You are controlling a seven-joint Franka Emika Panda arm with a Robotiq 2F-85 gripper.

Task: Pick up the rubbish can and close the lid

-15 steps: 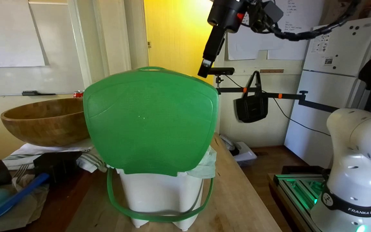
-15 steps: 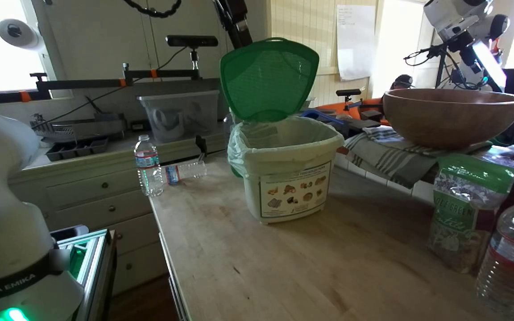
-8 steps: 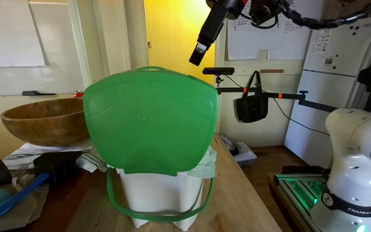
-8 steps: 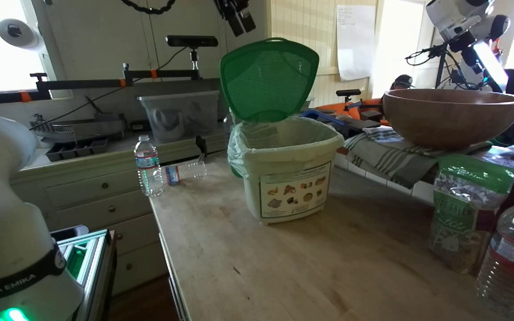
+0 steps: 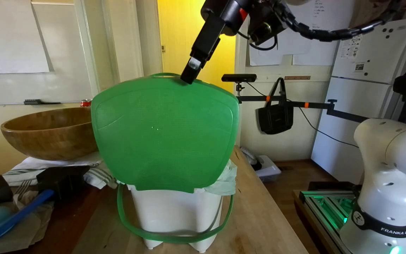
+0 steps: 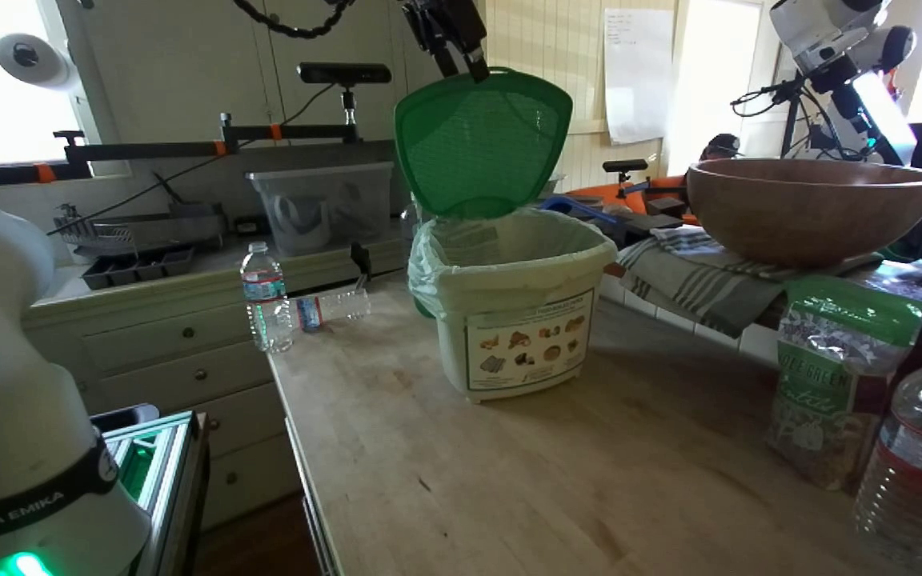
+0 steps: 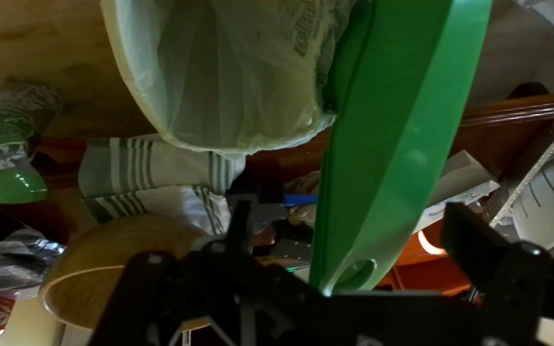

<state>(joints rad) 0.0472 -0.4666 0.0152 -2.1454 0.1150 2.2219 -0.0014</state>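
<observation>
The rubbish can point(image 6: 521, 320) stands upright on the wooden counter, lined with a translucent bag; its white back point(image 5: 176, 211) and lowered green handle also show. The green lid point(image 5: 164, 134) stands up, open; it also shows in an exterior view point(image 6: 481, 144) and edge-on in the wrist view point(image 7: 392, 120). My gripper point(image 5: 190, 72) is at the lid's top edge, beside the small loop there, in both exterior views point(image 6: 463, 70). In the wrist view my gripper point(image 7: 347, 211) is open, one finger on each side of the lid's top edge, with a gap on both sides.
A brown wooden bowl point(image 6: 813, 212) rests on a striped towel point(image 6: 693, 280) beside the can. A green snack bag point(image 6: 837, 384) and a water bottle point(image 6: 921, 456) stand near the counter's front. Another bottle point(image 6: 266, 300) stands at its far edge. A camera on a bar point(image 5: 239, 77) is behind.
My gripper rose a little, then moved left and down in an exterior view, from beyond the lid's corner to its top edge. The can and lid have not moved.
</observation>
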